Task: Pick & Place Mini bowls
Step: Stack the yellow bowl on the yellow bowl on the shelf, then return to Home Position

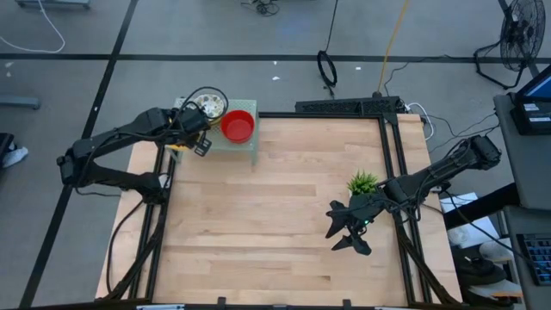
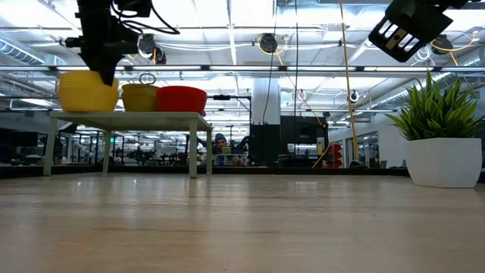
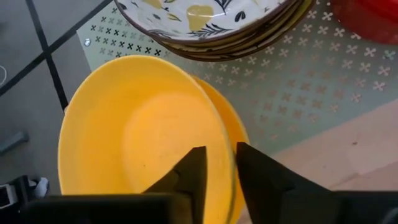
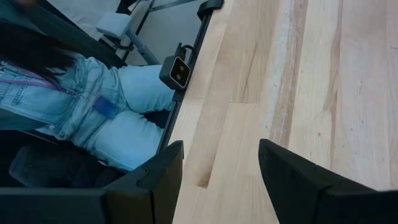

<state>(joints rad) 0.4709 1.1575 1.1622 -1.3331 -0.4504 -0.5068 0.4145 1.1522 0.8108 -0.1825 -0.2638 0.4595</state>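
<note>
A small pale raised stand (image 1: pixel 245 146) sits at the table's far left corner and carries the mini bowls. On it are a stack of yellow bowls (image 3: pixel 143 130), a stack of white floral bowls (image 3: pixel 205 18) and red bowls (image 1: pixel 238 127). In the low view the yellow stack (image 2: pixel 87 91) is at the stand's left end and the red bowls (image 2: pixel 180 98) to its right. My left gripper (image 3: pixel 217 158) is down over the yellow stack (image 1: pixel 178 144), opening at the top bowl. My right gripper (image 1: pixel 349 231) hovers open over the table's right side, near the plant, touching nothing. My left gripper straddles the rim (image 3: pixel 225 155) of the top yellow bowl, one finger (image 3: pixel 193 177) inside the bowl and one finger (image 3: pixel 258 177) outside. The fingers come from above, pointing down. The bowl sits a little tilted on the yellow bowl (image 3: pixel 239 134) beneath it.
A small green plant in a white pot (image 2: pixel 445 144) stands at the table's right side (image 1: pixel 362 182), beside the right arm. The middle of the wooden table (image 1: pixel 275 224) is bare. A person in jeans (image 4: pixel 93 118) is just beyond the table's edge in the right wrist view.
</note>
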